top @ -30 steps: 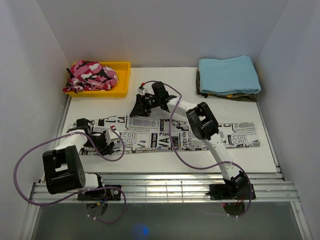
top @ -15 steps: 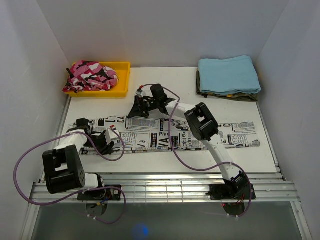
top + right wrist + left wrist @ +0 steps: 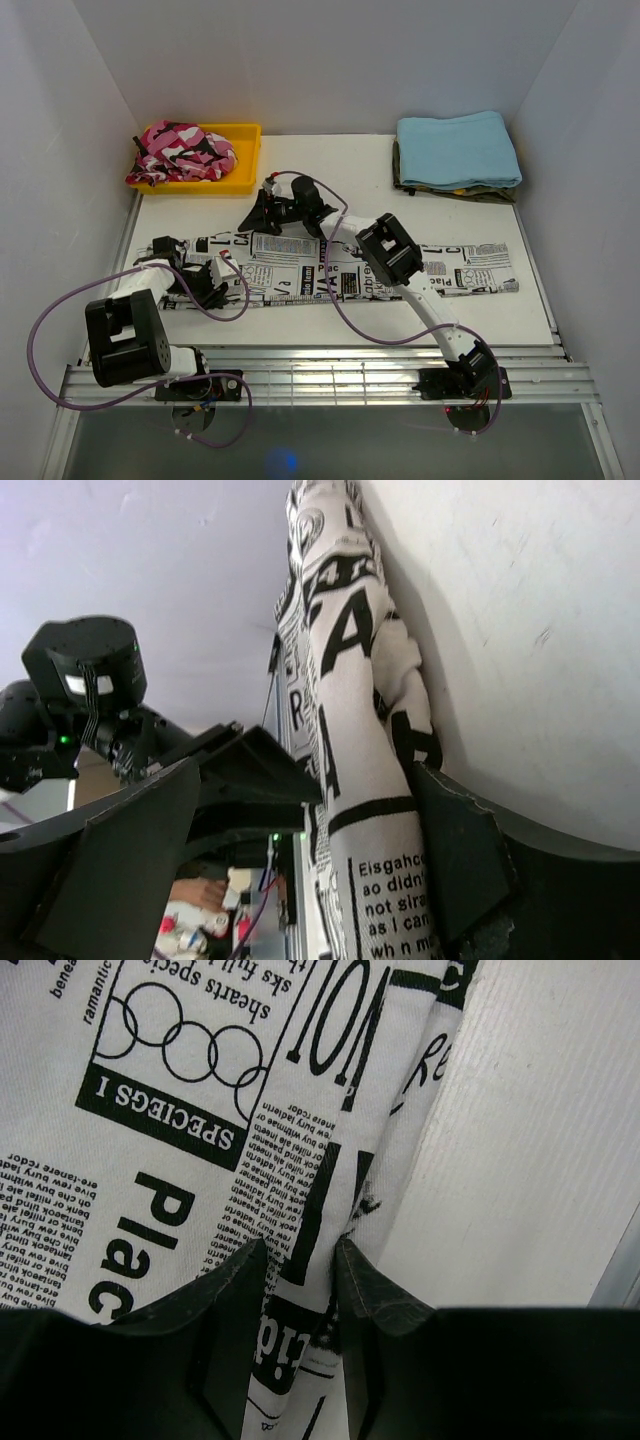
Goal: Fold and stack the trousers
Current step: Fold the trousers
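The trousers (image 3: pixel 470 270), white with black newspaper print, lie stretched in a long strip across the table's middle. My left gripper (image 3: pixel 212 272) is at their left end by the near edge. In the left wrist view it (image 3: pixel 300 1252) is part open over a raised fold of the printed cloth (image 3: pixel 180 1110) next to bare table. My right gripper (image 3: pixel 250 218) sits low at the far edge of the trousers' left part. Its jaws (image 3: pixel 310 770) stand open around a rolled edge of the trousers (image 3: pixel 350 680), the cloth resting against the right finger (image 3: pixel 460 850).
A yellow tray (image 3: pixel 248 160) holding a pink camouflage garment (image 3: pixel 185 150) stands at the back left. A folded light blue cloth (image 3: pixel 458 148) lies on a dark garment at the back right. White walls close three sides. A metal rail (image 3: pixel 330 375) runs along the near edge.
My right gripper has slid left along the trousers' far edge, and its arm has swung left over the cloth. The left gripper has stayed in place on its fold.
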`<action>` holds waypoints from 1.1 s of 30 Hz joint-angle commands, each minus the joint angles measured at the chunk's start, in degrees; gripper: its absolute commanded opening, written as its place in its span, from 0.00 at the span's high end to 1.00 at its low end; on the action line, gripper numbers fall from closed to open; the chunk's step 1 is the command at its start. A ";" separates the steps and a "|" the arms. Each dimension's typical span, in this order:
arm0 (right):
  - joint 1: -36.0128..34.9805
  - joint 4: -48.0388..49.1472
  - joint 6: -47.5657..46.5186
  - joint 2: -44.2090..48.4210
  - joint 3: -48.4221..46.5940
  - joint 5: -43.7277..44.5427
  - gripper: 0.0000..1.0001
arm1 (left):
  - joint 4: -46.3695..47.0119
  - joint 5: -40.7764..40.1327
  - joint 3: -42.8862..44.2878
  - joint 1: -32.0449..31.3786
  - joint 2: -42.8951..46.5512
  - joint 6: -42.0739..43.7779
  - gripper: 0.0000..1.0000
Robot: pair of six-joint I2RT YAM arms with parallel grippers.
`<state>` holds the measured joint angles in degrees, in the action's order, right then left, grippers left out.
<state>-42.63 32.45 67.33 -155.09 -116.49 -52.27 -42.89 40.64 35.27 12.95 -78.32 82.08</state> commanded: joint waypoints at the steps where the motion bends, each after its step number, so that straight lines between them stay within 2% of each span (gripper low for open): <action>1: 0.27 7.10 1.75 -1.45 -1.21 7.61 0.10 | 2.38 -7.16 -4.15 -0.29 -3.42 0.10 0.55; 5: 1.32 9.83 2.54 -1.71 -1.63 13.85 0.10 | 2.29 -7.95 -5.38 -0.29 -2.89 -0.08 0.56; 11: 0.80 14.57 6.14 -0.92 -1.82 13.85 0.10 | 2.64 -8.65 -5.30 -0.29 -3.76 -0.70 0.56; 17: 1.32 15.28 6.50 0.48 -2.70 12.21 0.08 | 2.73 -8.56 -4.42 -0.29 -5.35 -1.40 0.57; 18: 1.93 14.23 5.54 1.27 -1.13 11.15 0.05 | 2.73 -8.39 -4.33 -0.29 -5.35 -1.40 0.57; 19: 2.29 7.00 1.09 3.37 -0.59 10.36 0.02 | 2.73 -8.30 -4.07 -0.29 -5.61 -1.40 0.57; 21: 3.08 -1.38 -6.82 5.84 0.12 7.63 0.00 | 2.82 -8.04 -3.89 -0.38 -5.96 -1.49 0.57; 22: 3.08 -11.43 -15.91 7.85 -0.66 7.19 0.06 | 2.73 -7.95 -3.80 -0.21 -6.22 -1.49 0.57; 26: 3.17 -25.37 -29.34 10.33 -1.02 5.69 0.11 | 2.82 -7.68 -3.36 -0.29 -6.40 -1.40 0.57; 29: 3.34 -25.42 -32.70 12.00 1.26 3.32 0.16 | 2.73 -7.42 -3.27 -0.38 -6.32 -1.66 0.57; 33: 3.52 -23.40 -32.61 14.11 2.32 1.38 0.21 | 2.82 -7.60 -4.06 -0.38 -5.61 -1.40 0.58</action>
<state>-38.96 10.83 39.88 -145.05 -114.93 -47.57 -41.95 41.78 35.73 13.02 -80.12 80.09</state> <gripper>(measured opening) 0.799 0.427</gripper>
